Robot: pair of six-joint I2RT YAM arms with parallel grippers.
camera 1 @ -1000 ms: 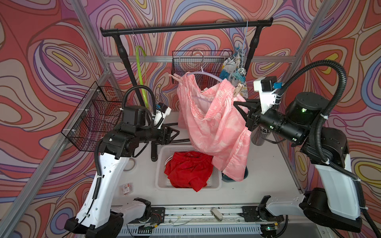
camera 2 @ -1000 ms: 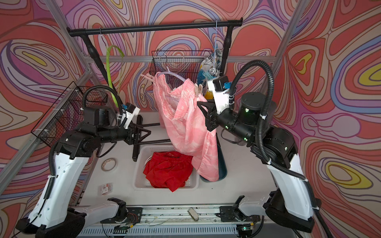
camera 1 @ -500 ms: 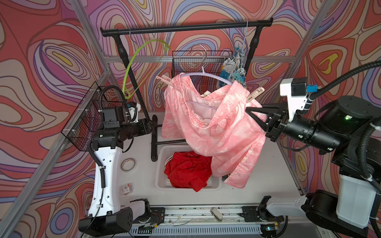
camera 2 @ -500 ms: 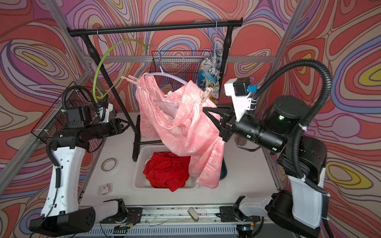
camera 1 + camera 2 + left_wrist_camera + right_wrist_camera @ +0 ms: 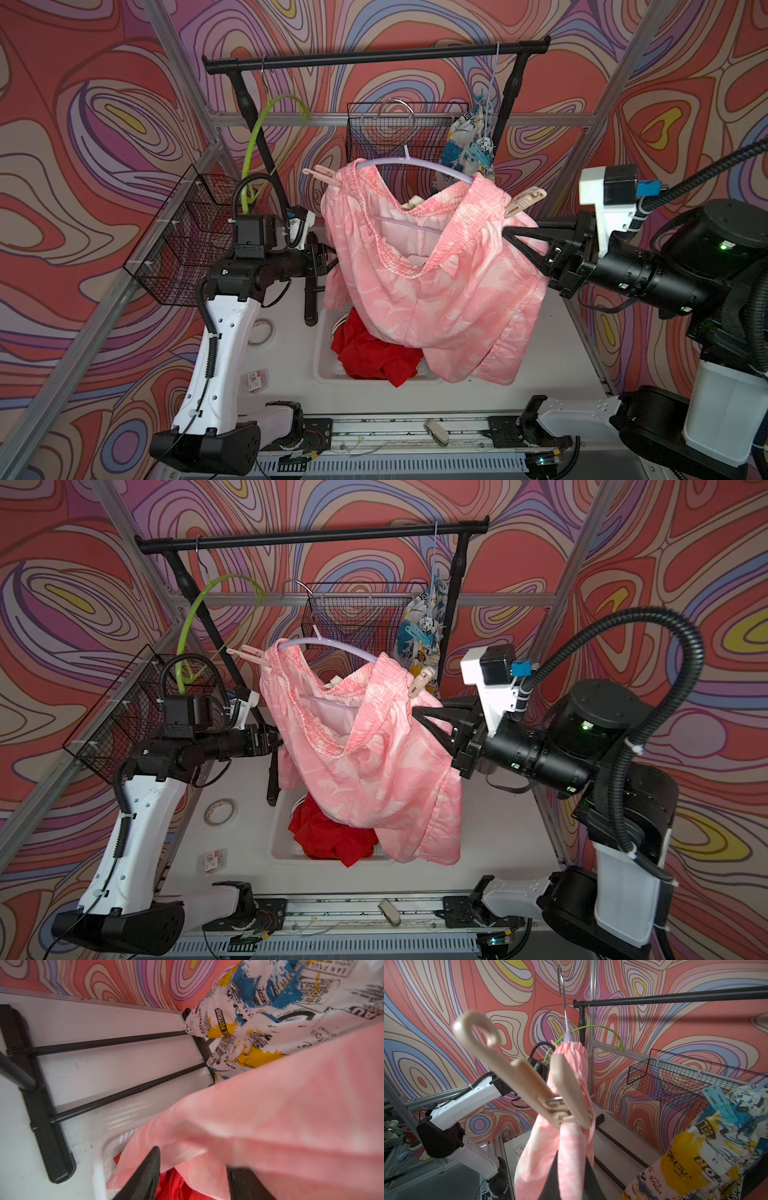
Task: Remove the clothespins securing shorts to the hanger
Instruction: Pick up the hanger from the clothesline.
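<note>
1. The pink shorts (image 5: 415, 291) hang on a lilac hanger (image 5: 415, 166) up above the bench (image 5: 286, 357). The hanger's hook is below the rail (image 5: 374, 58) and apart from it.
2. Two beige pegs clip the waistband to the hanger: the left peg (image 5: 318, 172) at the end nearer the left arm, the right peg (image 5: 524, 200) at the other end.
3. The right tool (image 5: 506, 233) is clenched on the pink cloth just below the right peg.
4. The left tool (image 5: 330, 257) meets the shorts' side edge. Its jaws stand apart, with pink cloth lying across them in the wrist view.
5. The red shorts (image 5: 374, 353) lie in a white basket (image 5: 323, 361) on the bench.
6. The print shorts (image 5: 465, 149) hang from the rail's end by the right arm, with a blue peg (image 5: 716, 1099) on them.
</note>
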